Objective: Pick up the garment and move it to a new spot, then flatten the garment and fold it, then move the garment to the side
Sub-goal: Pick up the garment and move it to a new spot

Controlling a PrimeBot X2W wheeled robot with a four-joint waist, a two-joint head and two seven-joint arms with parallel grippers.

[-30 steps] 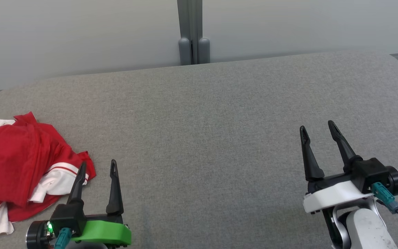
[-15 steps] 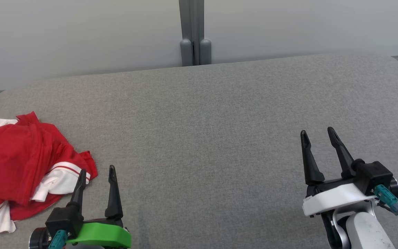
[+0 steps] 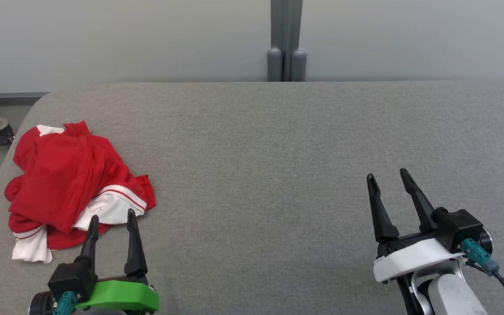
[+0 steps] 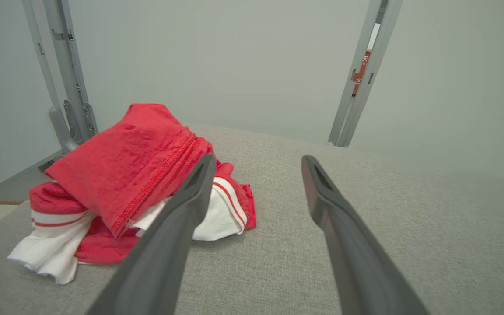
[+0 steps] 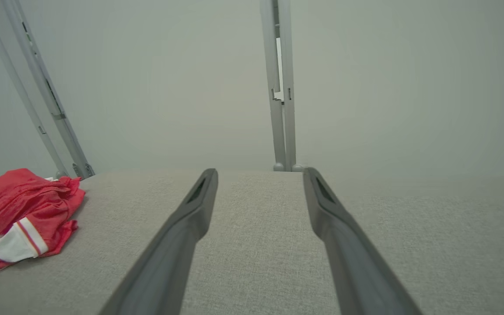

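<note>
A wide grey fabric-covered surface (image 3: 252,175) with rounded far corners takes up most of the head view. Behind it stands a plain pale wall (image 3: 147,39), divided by an upright grey post (image 3: 286,39) whose two rounded feet sit just past the far edge. The garment (image 3: 64,175), red with white striped cuffs, lies crumpled in a heap on the surface's left end, near the left edge and well apart from the bare middle and right. The left gripper (image 3: 112,215) rises from the lower left on a green mount (image 3: 116,296), with its two dark fingers pointing away from the robot and spread apart with nothing between them. Their tips reach the heap's near edge by a white cuff, and in the left wrist view one finger crosses in front of that cuff; whether it touches the cloth cannot be told. The right gripper (image 3: 386,174), on a white mount (image 3: 409,259), sits at the lower right over bare fabric, tilted slightly leftward, its fingers likewise parted and empty, far from the garment.
</note>
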